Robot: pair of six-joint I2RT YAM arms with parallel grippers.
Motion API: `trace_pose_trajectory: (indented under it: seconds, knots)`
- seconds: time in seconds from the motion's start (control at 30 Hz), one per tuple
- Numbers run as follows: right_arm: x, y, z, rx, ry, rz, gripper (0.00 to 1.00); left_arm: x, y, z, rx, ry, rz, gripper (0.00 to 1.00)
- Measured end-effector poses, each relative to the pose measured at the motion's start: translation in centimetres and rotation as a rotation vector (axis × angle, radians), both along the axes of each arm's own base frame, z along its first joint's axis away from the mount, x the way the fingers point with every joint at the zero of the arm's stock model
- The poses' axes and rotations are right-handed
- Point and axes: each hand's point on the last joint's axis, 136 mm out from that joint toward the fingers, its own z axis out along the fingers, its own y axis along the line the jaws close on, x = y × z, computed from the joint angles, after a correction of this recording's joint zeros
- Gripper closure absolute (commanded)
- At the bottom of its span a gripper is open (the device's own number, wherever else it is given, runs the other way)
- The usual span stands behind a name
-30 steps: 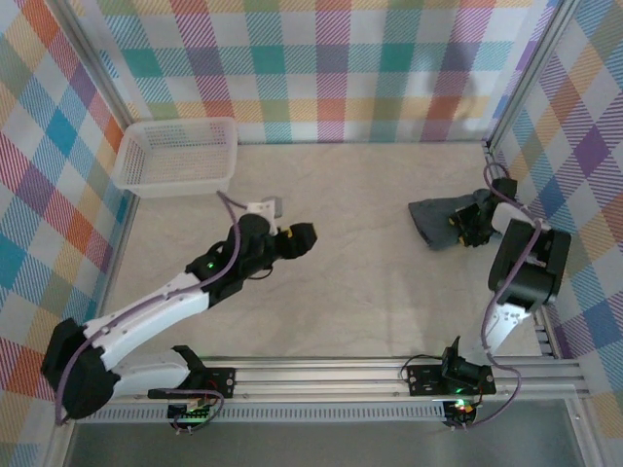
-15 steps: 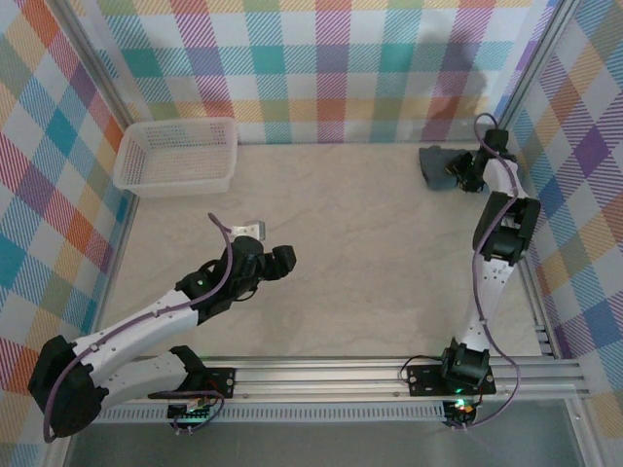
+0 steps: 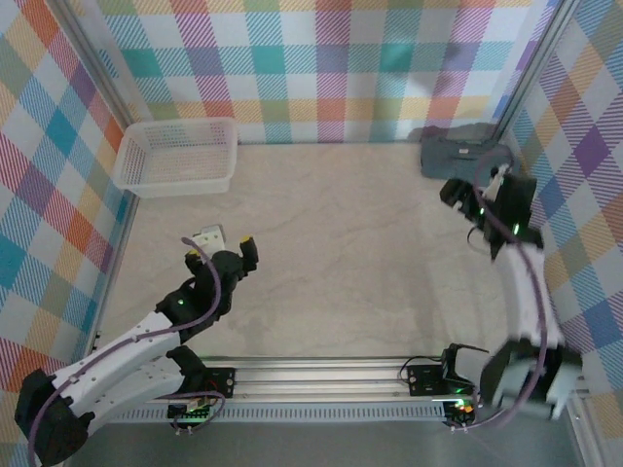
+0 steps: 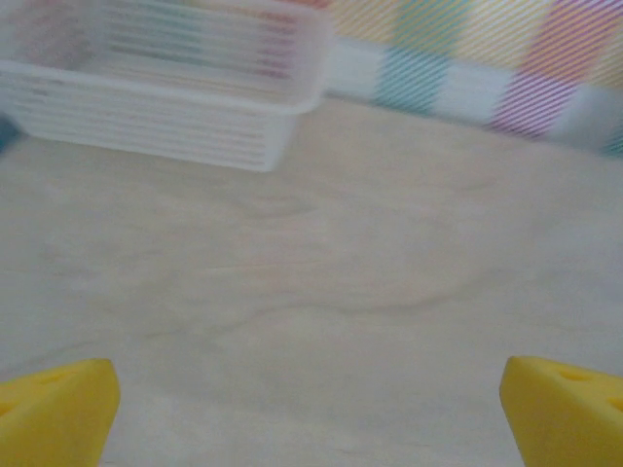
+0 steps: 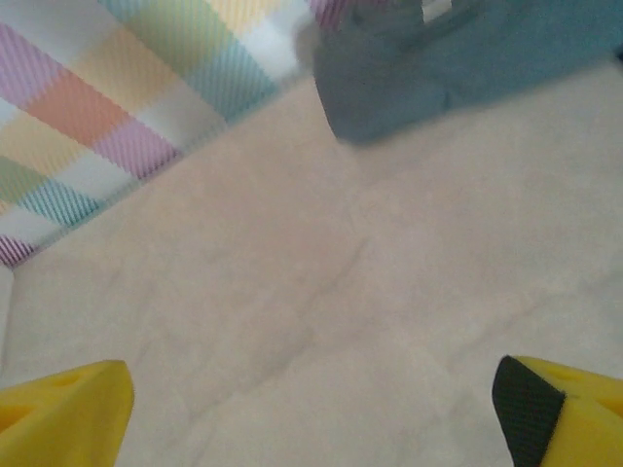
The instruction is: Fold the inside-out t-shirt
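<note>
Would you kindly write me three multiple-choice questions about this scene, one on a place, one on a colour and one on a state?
1. Where on the table does the t-shirt lie?
A) near left corner
B) far right corner
C) centre

2. What colour is the basket?
A) white
B) red
C) black

3. How is the right end effector?
A) shut on cloth
B) open and empty
C) shut on nothing

Answers:
1 B, it is folded at the table's far right.
2 A, its mesh is white.
3 B, its yellow fingertips stand wide apart over bare table.
</note>
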Motion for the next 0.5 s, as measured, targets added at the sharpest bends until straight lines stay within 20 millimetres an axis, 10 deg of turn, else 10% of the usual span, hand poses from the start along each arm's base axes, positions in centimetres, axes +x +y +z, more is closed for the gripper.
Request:
trace_pose_trajectory:
  seconds: [0.27,0.5]
  knots:
    - [-3.0,2.8,-17.9,-0.265,0.167,0.131,0.0,2.2,6.8,-4.6,0.134,0.04,0.13,0.0]
    - [1.7,3.4,-18.0,-0.358,-0.006,0.156,0.0,7.4,8.3,-11.2,0.124,0.182,0.076,0.0]
